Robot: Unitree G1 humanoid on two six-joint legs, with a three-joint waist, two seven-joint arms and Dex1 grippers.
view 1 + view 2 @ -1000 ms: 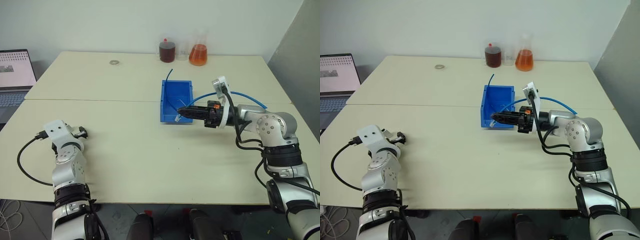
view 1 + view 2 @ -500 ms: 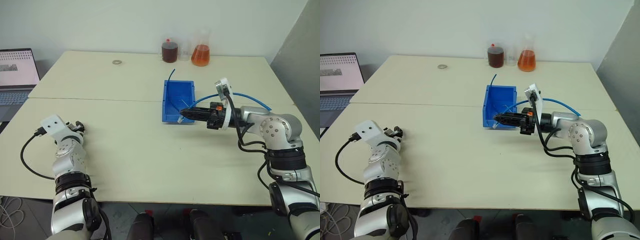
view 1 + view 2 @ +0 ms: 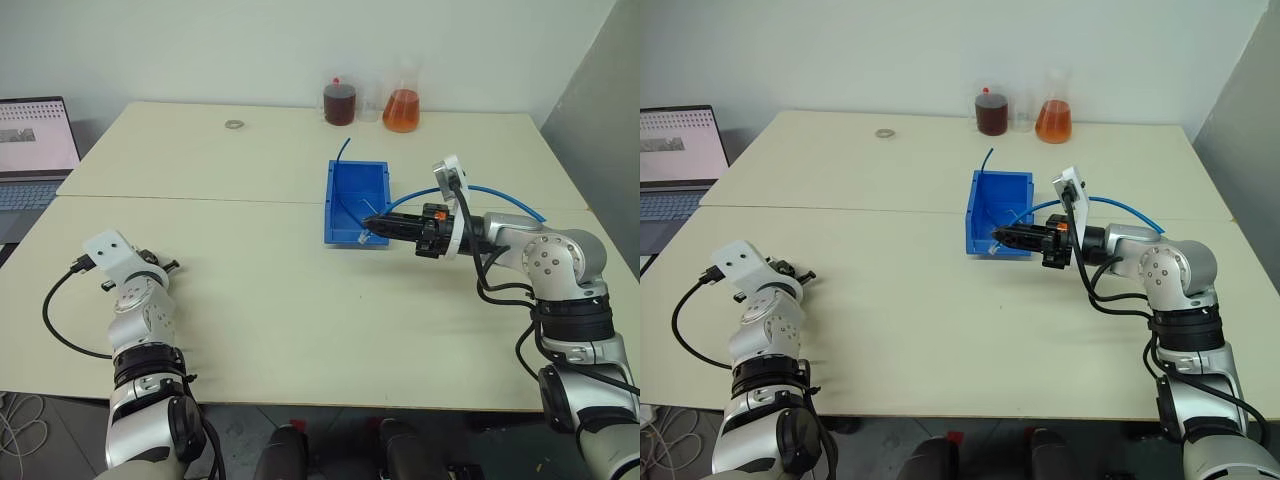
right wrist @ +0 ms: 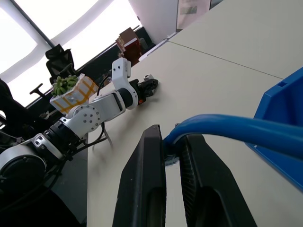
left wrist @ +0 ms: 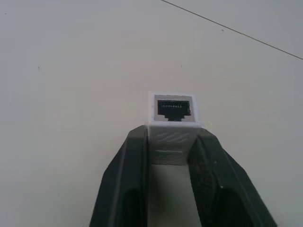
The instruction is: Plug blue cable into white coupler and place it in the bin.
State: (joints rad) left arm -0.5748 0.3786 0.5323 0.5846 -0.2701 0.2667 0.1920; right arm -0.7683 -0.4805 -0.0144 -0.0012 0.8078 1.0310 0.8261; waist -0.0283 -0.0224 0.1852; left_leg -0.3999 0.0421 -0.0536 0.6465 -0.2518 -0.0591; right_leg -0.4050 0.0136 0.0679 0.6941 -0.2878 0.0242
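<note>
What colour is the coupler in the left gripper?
White, with a dark socket opening; the white coupler shows best in the left wrist view.

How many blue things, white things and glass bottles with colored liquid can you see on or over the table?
Blue things: 3, the bin, the blue cable held in the right gripper and another blue cable lying in the bin.
White things: 1, the white coupler pinched in the left gripper.
Bottles with liquid: 2, the dark red bottle and the orange flask.
Total: 6

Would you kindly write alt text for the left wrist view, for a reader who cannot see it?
The left gripper clamps the white coupler between its two black fingers, the coupler's dark socket facing the camera. Below lies the plain beige table, crossed by a thin seam line.
</note>
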